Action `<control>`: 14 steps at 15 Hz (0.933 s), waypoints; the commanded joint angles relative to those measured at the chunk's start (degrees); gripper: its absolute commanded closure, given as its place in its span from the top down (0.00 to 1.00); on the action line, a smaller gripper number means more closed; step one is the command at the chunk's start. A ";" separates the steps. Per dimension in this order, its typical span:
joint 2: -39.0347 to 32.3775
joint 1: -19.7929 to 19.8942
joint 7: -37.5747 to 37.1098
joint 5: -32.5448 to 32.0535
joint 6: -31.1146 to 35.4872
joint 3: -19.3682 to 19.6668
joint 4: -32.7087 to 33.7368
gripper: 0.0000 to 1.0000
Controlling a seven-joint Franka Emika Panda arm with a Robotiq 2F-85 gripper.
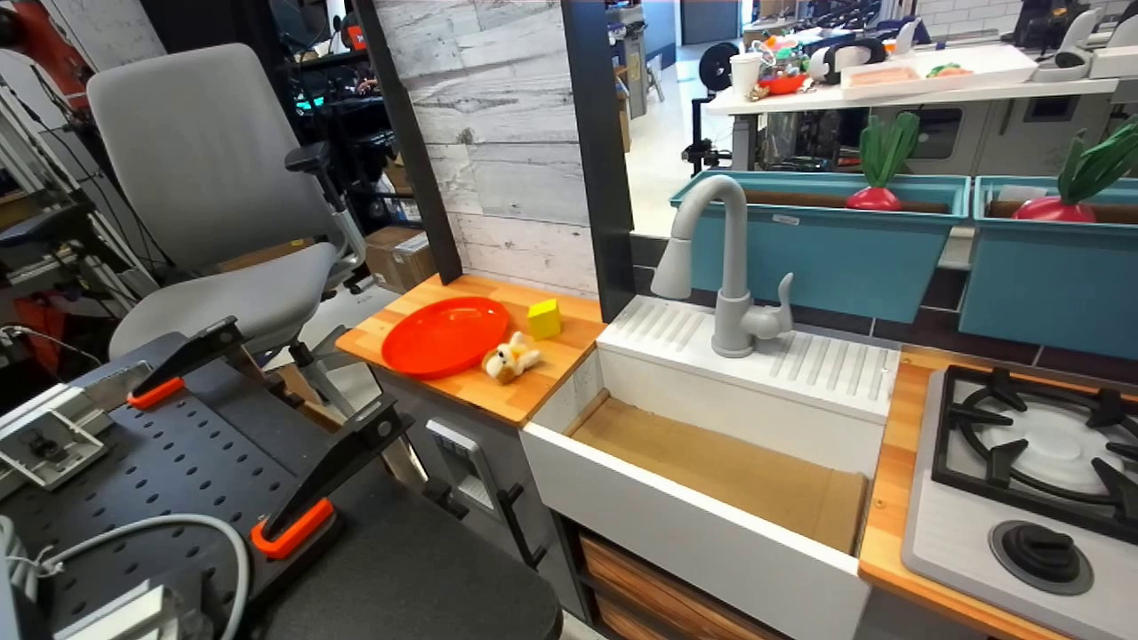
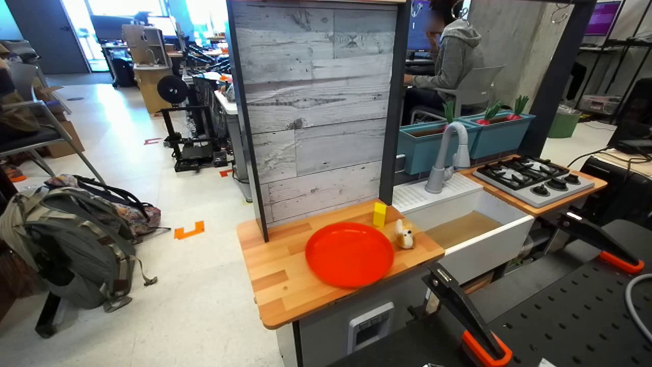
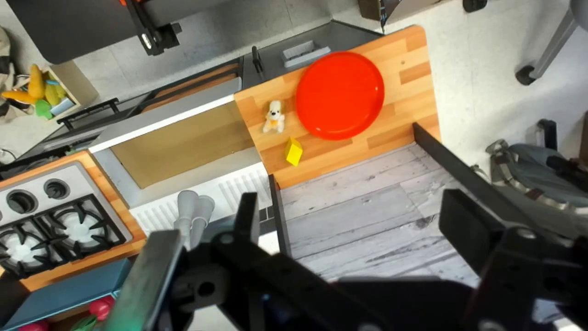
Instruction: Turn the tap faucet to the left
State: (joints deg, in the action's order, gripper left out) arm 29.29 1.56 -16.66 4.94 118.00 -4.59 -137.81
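The tap faucet is tall and matte grey with an arched gooseneck spout. It stands upright on the white ribbed ledge behind the sink in both exterior views (image 1: 735, 240) (image 2: 442, 158). A small side lever (image 1: 784, 307) sticks out from its base. In the wrist view the tap faucet (image 3: 201, 211) is seen from above, left of my gripper, with its lower part hidden behind the left finger. My gripper (image 3: 351, 218) is open, with nothing between its fingers and well apart from the tap. The gripper is out of both exterior views.
The sink (image 1: 702, 498) has a cardboard bottom. A red plate (image 1: 444, 336), a yellow block (image 1: 544, 319) and a small plush dog (image 1: 510, 357) lie on the wooden counter. Blue planters (image 1: 818, 258) stand behind the tap. A stove (image 1: 1022, 462) and an upright wood-look panel (image 1: 507, 133) flank it.
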 commanded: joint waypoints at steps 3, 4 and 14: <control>-18.64 3.85 4.51 1.15 5.92 7.27 10.35 1.00; -22.06 4.31 4.99 1.46 6.43 8.39 12.39 1.00; -47.47 6.76 5.28 1.12 10.74 12.59 26.16 1.00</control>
State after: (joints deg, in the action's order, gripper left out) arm -12.93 7.99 -11.70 6.36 128.51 7.39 -115.52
